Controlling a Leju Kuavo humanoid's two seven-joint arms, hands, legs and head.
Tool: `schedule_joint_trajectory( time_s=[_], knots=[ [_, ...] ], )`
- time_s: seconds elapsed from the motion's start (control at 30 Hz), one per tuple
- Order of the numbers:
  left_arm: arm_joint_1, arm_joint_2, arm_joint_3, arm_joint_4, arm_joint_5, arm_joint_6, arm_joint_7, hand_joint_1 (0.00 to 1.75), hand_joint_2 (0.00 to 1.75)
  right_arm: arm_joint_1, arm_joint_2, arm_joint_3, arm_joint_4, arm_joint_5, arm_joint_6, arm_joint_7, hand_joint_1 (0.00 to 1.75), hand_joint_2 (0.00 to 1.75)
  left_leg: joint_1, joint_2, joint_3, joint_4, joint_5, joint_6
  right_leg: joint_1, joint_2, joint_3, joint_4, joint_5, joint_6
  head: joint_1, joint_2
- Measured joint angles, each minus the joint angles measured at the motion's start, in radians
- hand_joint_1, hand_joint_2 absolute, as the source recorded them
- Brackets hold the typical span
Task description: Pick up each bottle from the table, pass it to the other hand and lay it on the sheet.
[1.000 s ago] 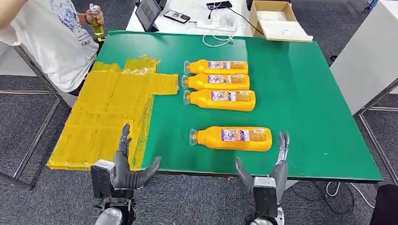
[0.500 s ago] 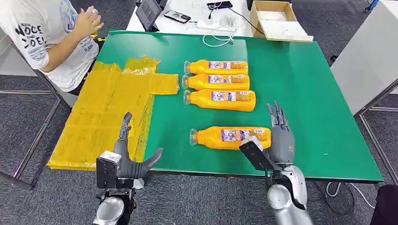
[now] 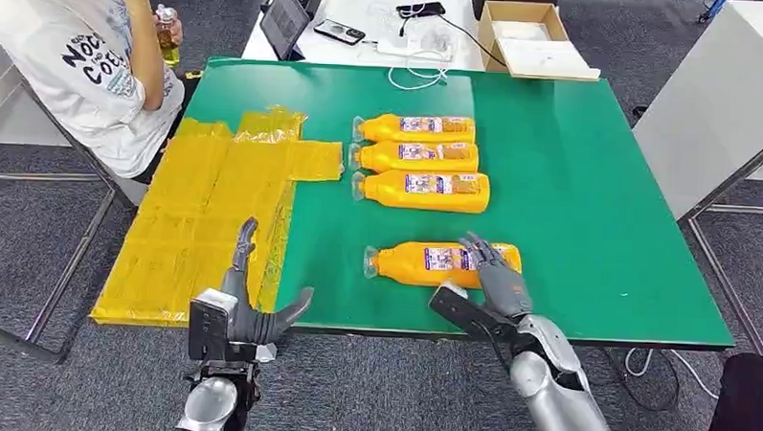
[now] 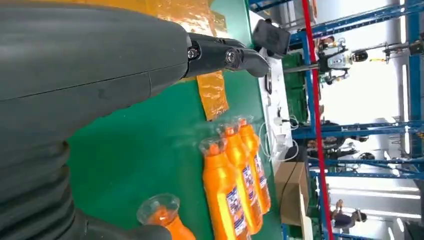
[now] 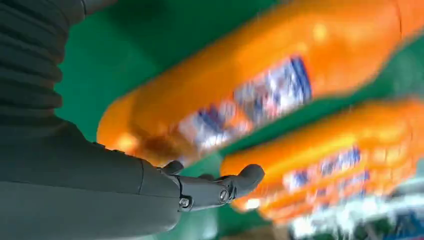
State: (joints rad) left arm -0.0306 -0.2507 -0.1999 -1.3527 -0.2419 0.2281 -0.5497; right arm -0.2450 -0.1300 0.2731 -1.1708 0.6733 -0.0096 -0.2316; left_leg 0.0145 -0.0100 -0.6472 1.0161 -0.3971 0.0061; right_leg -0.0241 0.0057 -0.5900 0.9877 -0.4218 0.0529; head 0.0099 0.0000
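Four orange bottles lie on their sides on the green table (image 3: 589, 184). Three lie in a row (image 3: 420, 159), caps to the left. The nearest bottle (image 3: 424, 263) lies alone near the front edge. My right hand (image 3: 495, 277) reaches over its base end with fingers spread, thumb (image 3: 461, 309) below; no grip shows. The right wrist view shows the same bottle (image 5: 240, 95), blurred, close beyond the hand's fingers (image 5: 215, 187). My left hand (image 3: 245, 307) hovers open at the front edge, beside the yellow sheet (image 3: 215, 210). The nearest bottle's cap (image 4: 160, 210) appears in the left wrist view.
A person in a white shirt (image 3: 86, 61) sits at the table's far left corner holding a small bottle (image 3: 166, 31). Behind the green table are a tablet (image 3: 285, 22), cables and a cardboard box (image 3: 528, 34). A white table (image 3: 717, 103) stands at the right.
My right hand has come down and swung left over the nearest bottle's base end. The left hand barely moved. The person shifted and raised the small bottle.
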Motion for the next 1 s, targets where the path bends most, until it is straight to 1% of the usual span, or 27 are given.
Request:
schedule_joint_trajectory(
  time_s=[0.1,0.33,0.57,0.63,0.8,0.9,1.0],
  knots=[
    [-0.006,0.0,0.002,0.012,0.0,-0.003,0.0,0.0,1.75,-0.03,-0.021,0.029,0.032,-0.004,0.021,0.0,0.0,1.75,0.0,0.0,0.0,0.0,0.0,0.0,0.0,0.0,0.0,0.0,0.0,0.0,0.0,0.0],
    [-0.019,0.0,0.004,0.034,0.0,-0.014,-0.002,0.0,1.75,-0.103,-0.044,0.086,0.109,-0.004,0.027,0.016,0.0,1.75,0.0,0.0,0.001,0.0,0.0,0.0,0.0,0.0,0.001,0.0,0.0,0.0,0.0,0.0],
    [-0.03,0.0,0.004,0.055,0.0,-0.027,-0.002,0.0,1.75,-0.196,-0.043,0.144,0.218,0.049,-0.051,0.043,0.0,1.75,0.0,0.0,0.001,0.0,0.001,0.001,0.0,0.0,0.001,0.0,0.0,0.0,0.0,0.0],
    [-0.031,0.0,0.005,0.059,0.0,-0.03,-0.002,0.0,1.75,-0.21,-0.043,0.153,0.229,0.061,-0.071,0.042,0.0,1.75,0.0,0.0,0.001,0.0,0.001,0.001,0.0,0.0,0.001,0.0,0.0,0.0,0.0,0.0],
    [-0.032,0.0,0.005,0.065,0.0,-0.03,-0.002,0.0,1.75,-0.226,-0.041,0.168,0.246,0.063,-0.077,0.037,0.0,1.75,0.0,0.0,0.001,0.0,0.001,0.001,0.0,0.0,0.001,0.0,0.0,0.0,0.0,0.0],
    [-0.035,0.0,0.007,0.069,0.005,-0.032,-0.002,0.0,1.75,-0.227,-0.041,0.17,0.247,0.05,-0.076,0.003,0.0,1.75,0.0,0.0,0.0,0.0,0.001,0.001,0.0,0.0,0.001,0.0,0.0,0.0,0.0,0.0],
    [-0.042,0.0,0.011,0.077,0.015,-0.032,-0.002,0.0,1.75,-0.23,-0.041,0.176,0.245,0.046,-0.074,-0.008,0.0,1.75,0.0,0.0,0.0,0.0,0.001,0.001,0.0,0.0,0.001,0.0,0.0,0.0,0.0,0.0]
  ],
)
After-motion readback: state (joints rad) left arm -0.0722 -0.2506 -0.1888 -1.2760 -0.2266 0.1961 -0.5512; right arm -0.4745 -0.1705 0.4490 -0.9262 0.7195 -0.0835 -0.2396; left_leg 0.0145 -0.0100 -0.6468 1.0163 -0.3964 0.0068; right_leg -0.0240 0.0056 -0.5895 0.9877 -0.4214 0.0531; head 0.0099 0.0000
